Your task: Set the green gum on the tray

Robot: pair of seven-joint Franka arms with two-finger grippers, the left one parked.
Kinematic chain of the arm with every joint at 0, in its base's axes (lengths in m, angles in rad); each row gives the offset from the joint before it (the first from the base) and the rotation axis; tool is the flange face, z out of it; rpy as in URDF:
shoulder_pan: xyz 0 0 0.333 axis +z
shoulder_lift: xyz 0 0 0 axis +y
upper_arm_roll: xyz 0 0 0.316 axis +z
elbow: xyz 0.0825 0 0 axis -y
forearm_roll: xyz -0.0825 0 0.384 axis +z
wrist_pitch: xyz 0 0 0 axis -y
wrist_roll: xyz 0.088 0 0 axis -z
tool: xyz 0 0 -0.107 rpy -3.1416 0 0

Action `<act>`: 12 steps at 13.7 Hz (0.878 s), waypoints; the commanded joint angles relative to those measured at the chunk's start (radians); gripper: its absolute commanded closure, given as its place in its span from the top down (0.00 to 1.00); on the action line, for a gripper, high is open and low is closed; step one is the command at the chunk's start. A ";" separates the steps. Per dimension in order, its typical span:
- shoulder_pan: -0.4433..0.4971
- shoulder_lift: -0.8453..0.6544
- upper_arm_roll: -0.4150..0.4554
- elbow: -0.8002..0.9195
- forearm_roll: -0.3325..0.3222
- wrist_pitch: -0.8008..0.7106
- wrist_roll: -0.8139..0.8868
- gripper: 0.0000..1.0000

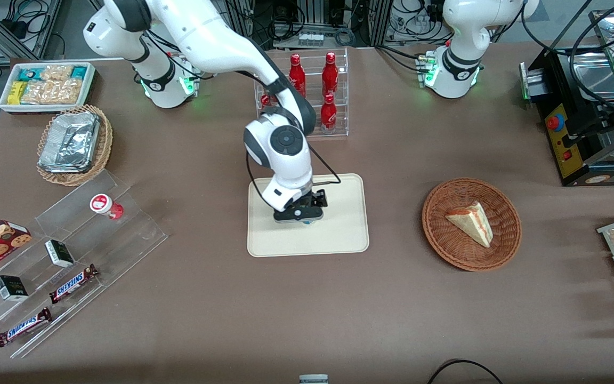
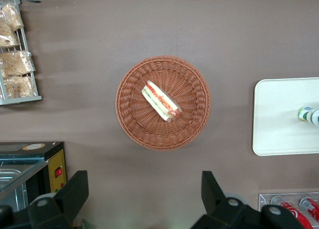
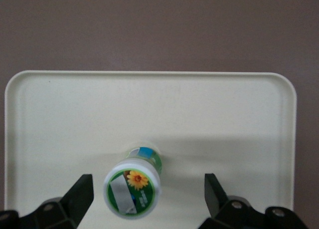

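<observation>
Brown table surface carries the cream-beige rectangular plastic tray [image 3: 60, 119]; the small green-labelled gum bottle [image 3: 132, 193] stands upright on it, apparently delivered, between the gripper's [image 3: 148, 196] spread, non-contacting fingers.

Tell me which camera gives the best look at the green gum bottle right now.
The right wrist view: the green gum stands on the tray between the open gripper fingers, lid fully visible. The front view hides it under the gripper. The left wrist view catches only a sliver at its edge.
</observation>
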 commanded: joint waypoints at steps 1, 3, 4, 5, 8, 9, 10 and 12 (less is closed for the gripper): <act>-0.078 -0.150 0.005 -0.040 0.020 -0.157 -0.056 0.99; -0.123 -0.256 0.004 -0.110 0.017 -0.181 -0.087 0.99; -0.158 -0.315 0.004 -0.147 0.017 -0.203 -0.098 0.99; -0.183 -0.363 0.002 -0.166 0.016 -0.242 -0.116 0.99; -0.273 -0.461 0.002 -0.167 -0.004 -0.370 -0.155 0.99; -0.307 -0.489 0.002 -0.166 -0.035 -0.406 -0.168 0.99; -0.330 -0.512 0.002 -0.163 -0.058 -0.438 -0.188 0.99; -0.394 -0.555 0.004 -0.150 -0.081 -0.515 -0.245 0.99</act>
